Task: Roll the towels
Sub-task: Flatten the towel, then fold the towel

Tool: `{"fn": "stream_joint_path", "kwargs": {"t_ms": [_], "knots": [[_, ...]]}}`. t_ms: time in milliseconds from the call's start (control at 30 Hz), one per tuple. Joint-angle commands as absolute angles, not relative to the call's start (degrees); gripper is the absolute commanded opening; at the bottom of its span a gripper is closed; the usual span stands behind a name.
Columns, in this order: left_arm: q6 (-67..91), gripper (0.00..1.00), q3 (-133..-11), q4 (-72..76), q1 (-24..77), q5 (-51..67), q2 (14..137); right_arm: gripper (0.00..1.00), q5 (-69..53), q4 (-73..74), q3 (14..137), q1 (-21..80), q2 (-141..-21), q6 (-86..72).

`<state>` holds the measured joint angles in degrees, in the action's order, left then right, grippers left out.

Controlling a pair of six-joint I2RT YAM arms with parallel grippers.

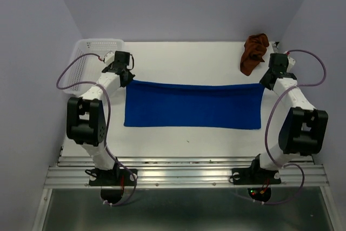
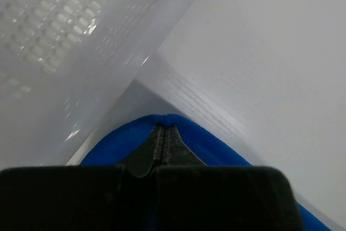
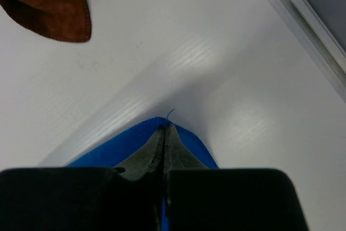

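Left arm: my left pincer point(image 2: 164, 129) is closed tight, its jaws clamped on the far left corner of the blue towel point(image 1: 193, 105). In the wrist view, blue cloth wraps around both fingertips.

Right arm: my right pincer point(image 3: 164, 128) is also closed tight, clamped on the far right corner of the same towel. A loose thread stands up at that corner.

The blue towel lies spread across the middle of the table point(image 1: 184, 60), long side running left to right, its far edge spanning between my two pincers. The gripped corners are lifted off the surface.

The rust-brown towel point(image 1: 254, 53) sits crumpled at the far right of the table, just beyond my right pincer and apart from the blue towel.

A white perforated basket point(image 1: 98, 41) stands at the far left corner, close beside my left pincer.
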<state>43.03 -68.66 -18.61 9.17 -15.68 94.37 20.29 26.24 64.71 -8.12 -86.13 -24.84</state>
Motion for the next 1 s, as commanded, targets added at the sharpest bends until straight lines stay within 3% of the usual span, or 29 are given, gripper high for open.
{"fn": "stream_joint_path", "kwargs": {"t_ms": [0,133,433,967], "knots": [[39.9,0.0,-78.5,-13.4,8.7,-15.5,100.8,0.01,16.4,16.4,71.7,-10.4,-93.0,-21.0],[38.6,0.0,-85.8,-14.3,8.4,-15.4,106.4,0.01,13.5,14.8,77.1,-11.5,-98.8,-19.3],[36.9,0.0,-90.1,-13.8,7.8,-14.6,110.7,0.01,9.8,14.0,82.4,-13.8,-103.2,-16.1],[36.7,0.0,-81.7,-19.2,7.8,-13.8,104.4,0.01,9.6,19.1,70.6,-15.4,-92.6,-18.1]]}}
